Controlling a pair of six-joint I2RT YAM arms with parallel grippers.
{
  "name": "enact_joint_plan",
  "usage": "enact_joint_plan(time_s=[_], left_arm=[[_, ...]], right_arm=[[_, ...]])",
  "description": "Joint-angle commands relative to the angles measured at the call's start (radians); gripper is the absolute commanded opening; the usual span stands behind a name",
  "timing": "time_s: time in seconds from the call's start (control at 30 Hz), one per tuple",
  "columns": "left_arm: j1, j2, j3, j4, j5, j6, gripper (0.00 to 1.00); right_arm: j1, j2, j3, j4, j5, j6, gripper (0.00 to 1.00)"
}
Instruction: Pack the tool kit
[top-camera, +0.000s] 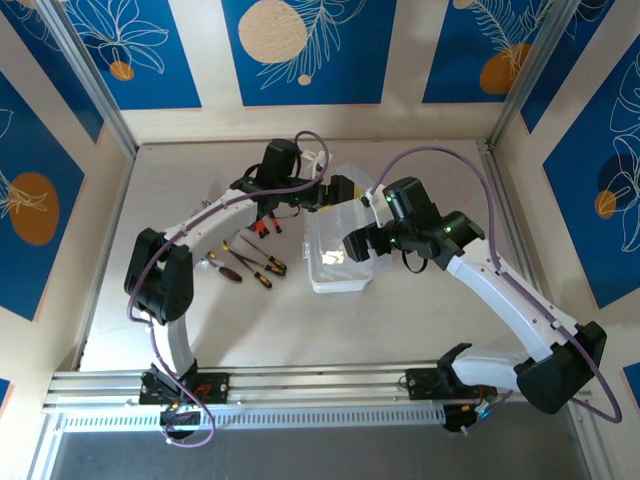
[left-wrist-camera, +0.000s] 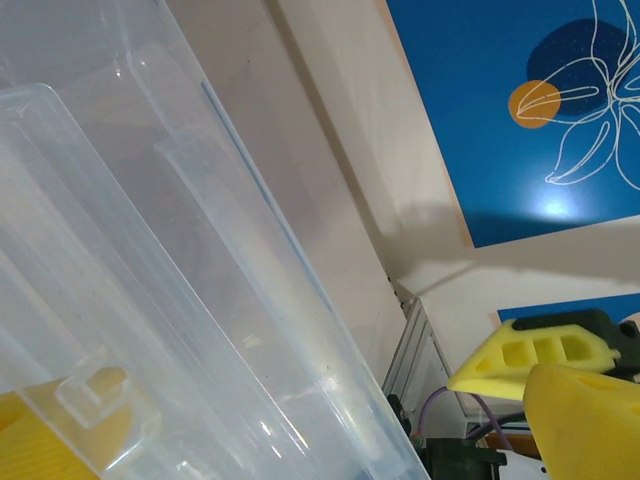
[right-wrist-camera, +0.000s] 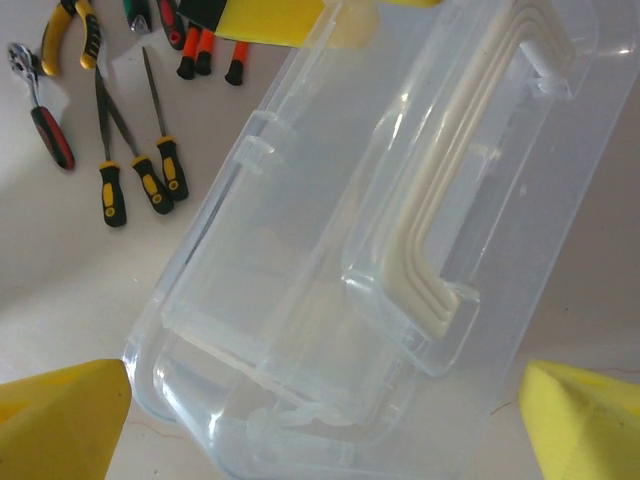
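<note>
Case of clear plastic sits mid-tabletop in overhead view. We see left hand at case's far end, right hand over its right edge, and screwdrivers loose just left of case.

Left wrist: we read hand as open, one yellow finger right of case wall, other seen through clear plastic.

Right wrist: yellow fingers spread wide over case, nothing held. Pliers lie left of case, beyond screwdrivers.

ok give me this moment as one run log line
left end effector: open, at case | right end effector: open, over case | screwdrivers, pliers: loose on table beside case, not yet packed
</note>
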Motion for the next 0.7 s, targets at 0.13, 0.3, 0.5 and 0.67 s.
enact_joint_plan(time_s=[0.13,0.3,0.5,0.67], left_arm=[[-0.024,0.031,0.057,-0.005,0.001,0.02,1.0],[-0.028,0.041,0.065,-0.017,-0.006,0.02,1.0],[-0.03,0.043,0.075,-0.024,-0.009,0.024,1.0],[-0.033,0.044,0.079,-0.024,-0.007,0.023,1.0]], right_arm=[[0.089,0.028,-0.005,0.029,0.119,0.048,0.99],[0.133,0.057,-0.016,0.048,0.167,0.077,0.99],[0.165,0.093,-0.027,0.053,0.252,0.133,0.99],[0.197,0.139,-0.012,0.025,0.353,0.153,0.99]])
